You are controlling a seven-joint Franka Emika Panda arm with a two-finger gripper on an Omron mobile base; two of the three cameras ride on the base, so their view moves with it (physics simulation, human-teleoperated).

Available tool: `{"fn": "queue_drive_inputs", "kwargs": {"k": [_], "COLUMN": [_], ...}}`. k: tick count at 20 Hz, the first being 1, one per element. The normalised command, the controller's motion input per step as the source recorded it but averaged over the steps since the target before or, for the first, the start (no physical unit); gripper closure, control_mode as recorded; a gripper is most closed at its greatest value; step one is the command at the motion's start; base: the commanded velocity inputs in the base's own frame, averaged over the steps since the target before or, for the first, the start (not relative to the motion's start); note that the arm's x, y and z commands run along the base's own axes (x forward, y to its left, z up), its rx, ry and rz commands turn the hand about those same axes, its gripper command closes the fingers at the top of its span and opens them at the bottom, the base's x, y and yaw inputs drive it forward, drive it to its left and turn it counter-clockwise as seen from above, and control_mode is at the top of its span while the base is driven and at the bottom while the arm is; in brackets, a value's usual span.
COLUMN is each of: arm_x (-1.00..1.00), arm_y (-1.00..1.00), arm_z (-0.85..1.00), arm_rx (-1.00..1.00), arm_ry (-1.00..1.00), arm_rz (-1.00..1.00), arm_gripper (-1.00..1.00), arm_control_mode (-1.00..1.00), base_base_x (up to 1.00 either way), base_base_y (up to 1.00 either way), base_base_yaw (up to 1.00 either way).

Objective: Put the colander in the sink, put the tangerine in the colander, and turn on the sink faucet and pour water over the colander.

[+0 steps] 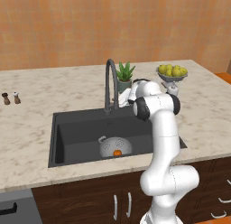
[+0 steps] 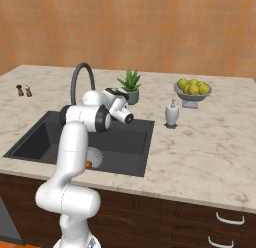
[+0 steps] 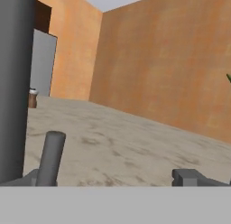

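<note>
The silver-grey colander (image 1: 113, 145) (image 2: 96, 156) sits on the floor of the black sink (image 1: 76, 146) (image 2: 35, 137), with the orange tangerine (image 1: 117, 152) (image 2: 88, 164) inside it near its front edge. The dark gooseneck sink faucet (image 1: 110, 78) (image 2: 81, 72) rises behind the basin. My gripper (image 1: 121, 101) (image 3: 108, 178) is low at the faucet's base, just to its right, and open with nothing held. In the hand view the faucet column (image 3: 13, 83) stands at the left, and a short grey lever (image 3: 51, 157) sticks up just inside the left fingertip (image 3: 27, 179).
A potted plant (image 1: 125, 74) (image 2: 130, 84) stands right behind the faucet. A footed bowl of yellow-green fruit (image 1: 172, 72) (image 2: 192, 89) and a soap dispenser (image 2: 171, 114) are to the right. Two small shakers (image 1: 11, 98) (image 2: 24, 90) stand far left on the counter.
</note>
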Motion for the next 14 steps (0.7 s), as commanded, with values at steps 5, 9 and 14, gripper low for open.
{"fn": "queue_drive_inputs", "kwargs": {"k": [5, 9, 14], "arm_x": [0.19, 0.09, 0.08], "arm_y": [0.04, 0.07, 0.02], "arm_z": [-0.07, 0.0, -0.05], "arm_rx": [0.0, 0.0, 0.0], "arm_ry": [0.0, 0.0, 0.0], "arm_rz": [0.0, 0.0, 0.0], "arm_gripper": [-1.0, -1.0, 1.0], "arm_control_mode": [-1.0, -1.0, -1.0], "base_base_x": [0.0, 0.0, 0.0], "base_base_y": [0.0, 0.0, 0.0], "base_base_yaw": [0.0, 0.0, 0.0]}}
